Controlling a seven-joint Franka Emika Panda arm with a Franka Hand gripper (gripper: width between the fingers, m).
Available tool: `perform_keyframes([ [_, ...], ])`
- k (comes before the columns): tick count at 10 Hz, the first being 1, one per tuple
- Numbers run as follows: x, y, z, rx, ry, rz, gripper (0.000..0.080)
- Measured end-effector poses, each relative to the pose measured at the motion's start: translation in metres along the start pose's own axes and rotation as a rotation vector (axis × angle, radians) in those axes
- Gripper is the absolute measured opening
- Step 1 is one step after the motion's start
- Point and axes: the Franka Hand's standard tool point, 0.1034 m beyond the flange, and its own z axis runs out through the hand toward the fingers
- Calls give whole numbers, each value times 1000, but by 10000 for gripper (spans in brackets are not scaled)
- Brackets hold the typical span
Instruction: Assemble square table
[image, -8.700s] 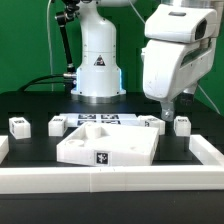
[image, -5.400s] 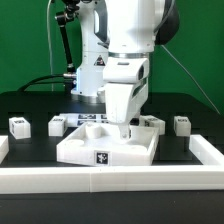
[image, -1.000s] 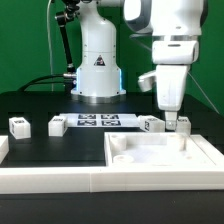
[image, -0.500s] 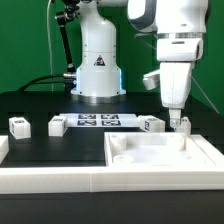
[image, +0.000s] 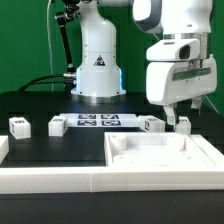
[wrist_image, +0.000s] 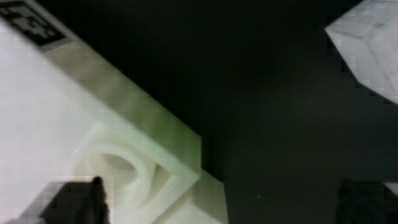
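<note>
The square tabletop is a white slab with recessed holes, lying flat in the front corner on the exterior view's right. Several small white tagged leg blocks stand in a row behind it: two on the left and two on the right. My gripper hangs just in front of the rightmost block, behind the slab's far edge. It is open and empty. In the wrist view the gripper shows its fingers wide apart over dark table, with the slab's edge and a recessed hole beside one finger and a white block further off.
The marker board lies flat in front of the robot base. A long white rail runs along the front edge and turns up the right side, boxing in the slab.
The tabletop has gone from the middle to the right front corner since the oldest frames. In the last half second my gripper has turned about its vertical axis in front of the rightmost leg block.
</note>
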Motion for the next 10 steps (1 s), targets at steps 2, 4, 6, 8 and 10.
perform_keyframes([
  [2, 0, -5, 1, 10, -1, 99, 649],
  [4, 0, -7, 2, 26, -1, 251, 649],
  [6, 0, -9, 2, 35, -4, 367, 649],
  [8, -6, -11, 5, 49, -14, 525, 649],
  [10, -7, -14, 6, 55, -18, 592, 649],
])
